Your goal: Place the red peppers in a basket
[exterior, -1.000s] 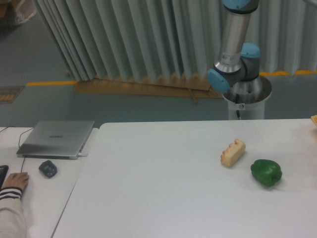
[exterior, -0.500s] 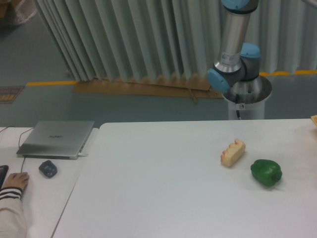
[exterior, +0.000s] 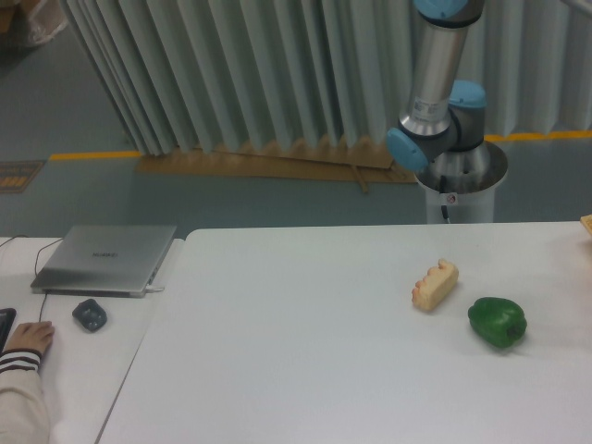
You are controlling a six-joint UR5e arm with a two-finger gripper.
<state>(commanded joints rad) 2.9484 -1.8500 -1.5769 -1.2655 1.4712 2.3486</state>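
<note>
The red peppers are out of view in the camera view. The basket shows only as a small woven corner at the right edge of the table, if that sliver is it. Only the arm's base and lower joints appear behind the table; the arm rises out of the top of the frame and the gripper is not in view.
A green bell pepper lies on the white table at the right. A beige ridged bread-like piece lies just left of it. On the left desk sit a closed laptop, a mouse and a person's hand.
</note>
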